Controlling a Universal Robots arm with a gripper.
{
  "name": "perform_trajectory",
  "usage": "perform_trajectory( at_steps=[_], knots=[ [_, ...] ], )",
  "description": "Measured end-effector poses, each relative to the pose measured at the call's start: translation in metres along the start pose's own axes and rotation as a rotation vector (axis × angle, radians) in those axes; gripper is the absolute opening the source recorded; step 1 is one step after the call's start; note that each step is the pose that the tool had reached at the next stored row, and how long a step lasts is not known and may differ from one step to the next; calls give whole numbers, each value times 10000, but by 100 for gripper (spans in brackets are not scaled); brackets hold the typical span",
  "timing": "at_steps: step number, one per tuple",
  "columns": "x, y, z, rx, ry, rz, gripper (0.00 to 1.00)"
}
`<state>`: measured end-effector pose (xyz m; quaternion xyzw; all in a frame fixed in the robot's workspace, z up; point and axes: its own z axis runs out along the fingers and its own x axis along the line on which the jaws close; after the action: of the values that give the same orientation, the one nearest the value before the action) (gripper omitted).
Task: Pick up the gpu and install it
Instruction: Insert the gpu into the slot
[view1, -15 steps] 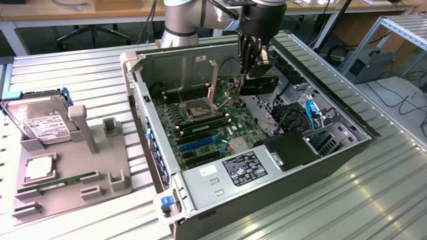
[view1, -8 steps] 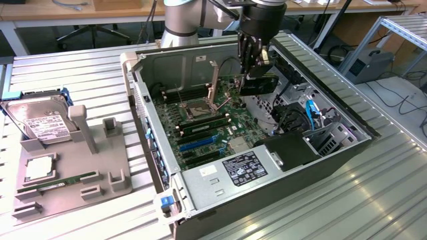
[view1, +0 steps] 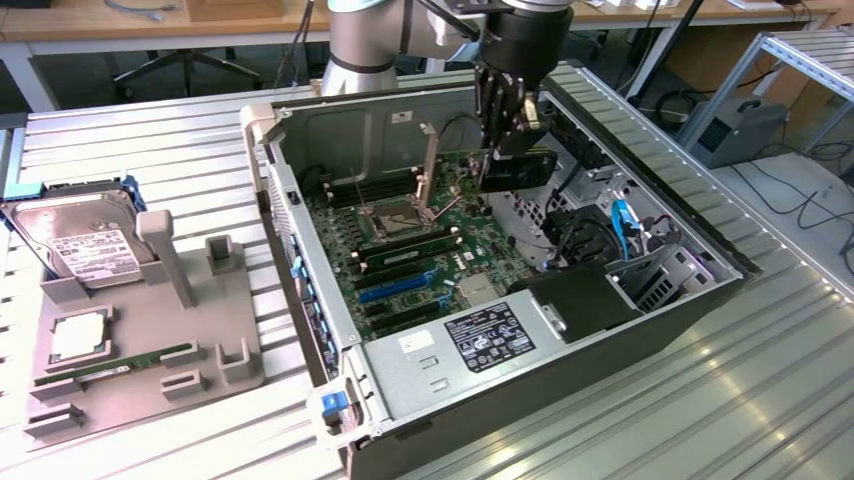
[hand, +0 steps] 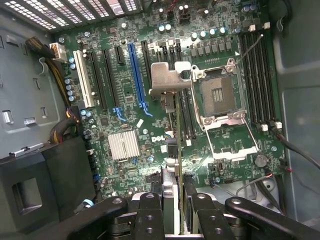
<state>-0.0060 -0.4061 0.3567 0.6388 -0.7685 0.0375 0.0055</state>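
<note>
My gripper (view1: 514, 148) is shut on the gpu (view1: 518, 172), a flat card with a black face that hangs edge-down inside the open computer case (view1: 287, 200). It sits above the green motherboard (view1: 414, 250), apart from it. In the wrist view the gpu (hand: 169, 77) appears edge-on, its silver metal bracket at the far end and its thin edge running back between my fingers (hand: 150, 215). The bracket lies over the board between the blue expansion slot (hand: 135, 75) and the open CPU socket (hand: 217, 95).
A grey fixture tray (view1: 200, 300) at the exterior view's left carries a silver hard drive (view1: 87, 245), a narrow green RAM stick (view1: 120, 365) and a small square chip (view1: 80, 335). The power supply (view1: 487, 335), black drive bay (view1: 587, 300) and cables (view1: 621, 225) crowd the case's near end.
</note>
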Motion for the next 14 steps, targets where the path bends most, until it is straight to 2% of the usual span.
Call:
perform_trajectory(
  at_steps=[14],
  knots=[
    [-1, 0, 8, 36, 63, -361, 27]
  ],
)
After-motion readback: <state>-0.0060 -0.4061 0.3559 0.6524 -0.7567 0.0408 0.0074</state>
